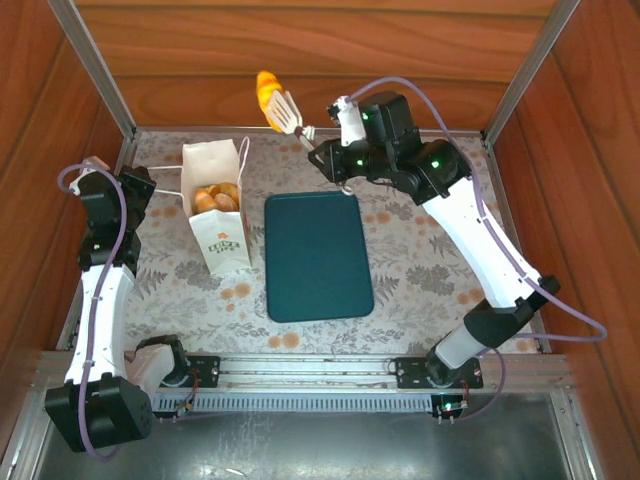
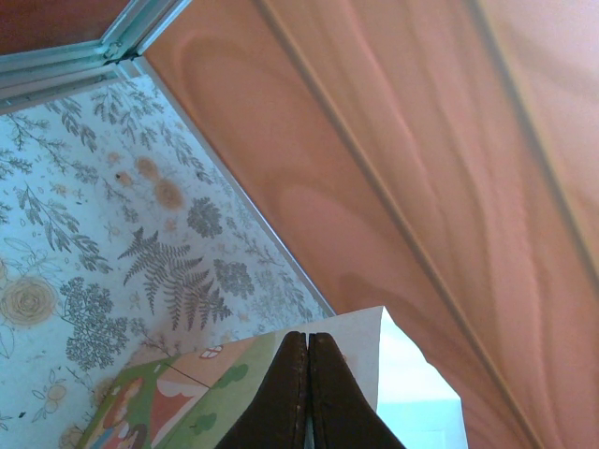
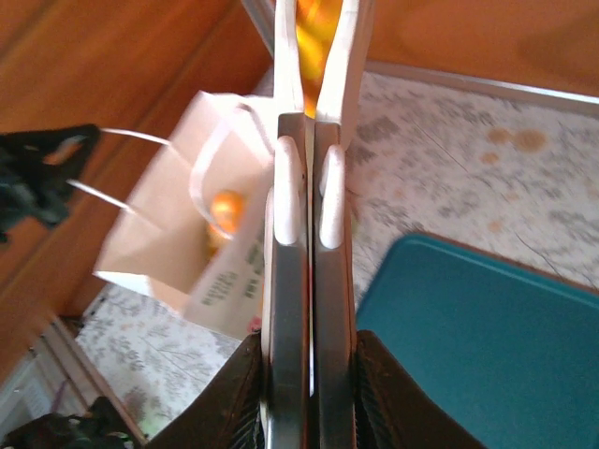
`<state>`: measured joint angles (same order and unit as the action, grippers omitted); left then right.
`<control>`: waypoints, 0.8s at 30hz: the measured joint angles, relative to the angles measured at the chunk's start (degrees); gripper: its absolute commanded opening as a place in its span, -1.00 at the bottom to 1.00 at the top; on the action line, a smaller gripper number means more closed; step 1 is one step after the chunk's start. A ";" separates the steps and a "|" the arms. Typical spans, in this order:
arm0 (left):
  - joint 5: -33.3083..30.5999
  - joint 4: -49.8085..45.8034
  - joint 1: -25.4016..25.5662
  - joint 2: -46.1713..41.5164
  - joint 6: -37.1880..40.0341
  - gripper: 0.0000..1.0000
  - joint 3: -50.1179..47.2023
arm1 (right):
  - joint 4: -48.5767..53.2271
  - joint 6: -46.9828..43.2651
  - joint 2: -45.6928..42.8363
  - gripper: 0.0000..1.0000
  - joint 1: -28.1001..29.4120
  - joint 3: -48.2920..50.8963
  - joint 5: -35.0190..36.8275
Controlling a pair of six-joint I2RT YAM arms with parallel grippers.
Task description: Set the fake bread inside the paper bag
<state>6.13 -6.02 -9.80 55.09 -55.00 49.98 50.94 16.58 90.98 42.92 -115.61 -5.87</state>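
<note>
The white paper bag (image 1: 218,235) stands open at the left of the table with several pieces of fake bread (image 1: 215,197) inside. My left gripper (image 1: 150,190) sits at the bag's left side, shut on its cord handle; its fingers (image 2: 308,339) are pressed together a short gap left of the bag. My right gripper (image 1: 324,153) is shut on a pair of white-tipped tongs (image 1: 289,112). The tongs pinch a golden piece of fake bread (image 1: 267,93), raised above the table's far edge, to the right of the bag. In the right wrist view the tongs (image 3: 309,187) point past the bag (image 3: 168,234).
A flat dark teal tray (image 1: 318,255) lies just right of the bag. Wooden walls and a metal frame close in the floral table on the left, back and right.
</note>
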 measured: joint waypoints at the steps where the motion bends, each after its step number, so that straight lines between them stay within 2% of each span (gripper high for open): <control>1: 0.00 0.00 0.00 0.00 0.00 -1.00 0.00 | 0.13 -0.09 0.28 -0.48 0.96 -1.46 0.04; 8: 0.00 0.02 0.00 0.00 -0.04 -1.00 0.00 | 2.89 -1.75 5.33 -0.47 9.14 -12.31 0.81; 14: 0.02 0.02 0.00 -0.02 -0.13 -1.00 0.00 | 5.64 -4.09 11.52 -0.47 14.51 -15.82 2.95; 24: 0.02 0.02 0.00 -0.02 -0.13 -1.00 0.00 | 9.70 -5.66 17.09 -0.46 16.31 -15.72 5.92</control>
<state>6.15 -6.00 -9.80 55.07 -55.13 49.98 60.64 10.92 108.07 59.22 -131.33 0.05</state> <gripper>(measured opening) 0.049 0.274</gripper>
